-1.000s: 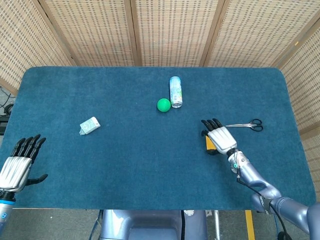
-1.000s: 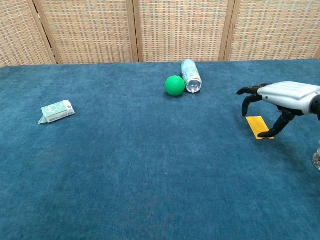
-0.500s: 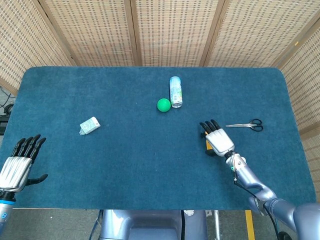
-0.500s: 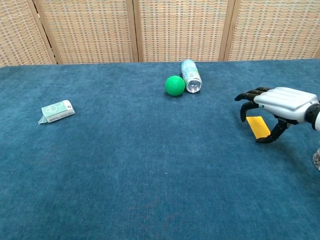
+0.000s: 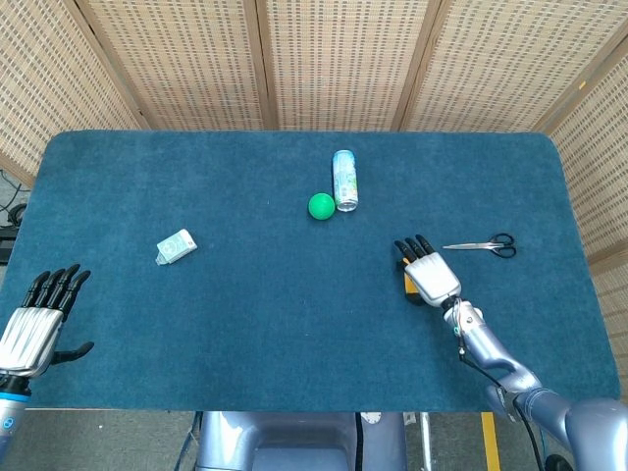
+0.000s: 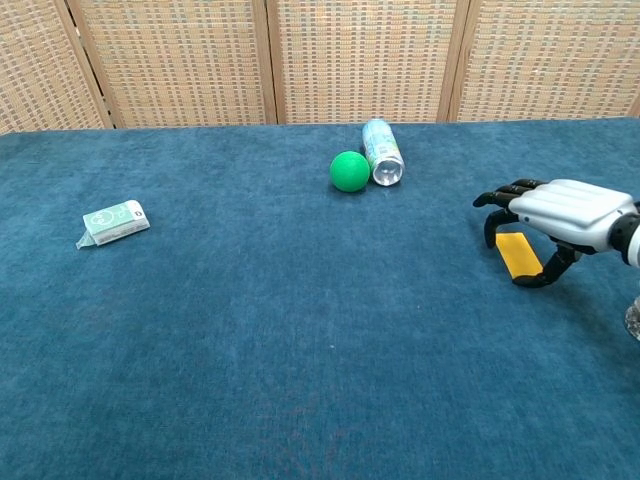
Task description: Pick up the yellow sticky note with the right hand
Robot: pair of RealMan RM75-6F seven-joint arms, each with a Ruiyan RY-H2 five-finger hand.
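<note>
Blue table had open cloth at 9 o'clock of the right hand; scissors lay at its 3 o'clock. Fingers arched over the yellow sticky note; whether it was gripped, cannot tell. Note's long axis ran 11-to-5. Left hand spread, empty, at the near-left edge.

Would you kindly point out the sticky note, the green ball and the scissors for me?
sticky note (image 6: 519,254), chest view, on its yellow face below the robot hand.
green ball (image 6: 349,171), chest view, on the middle of the ball.
scissors (image 5: 481,245), head view, near where the blades meet the handles.
</note>
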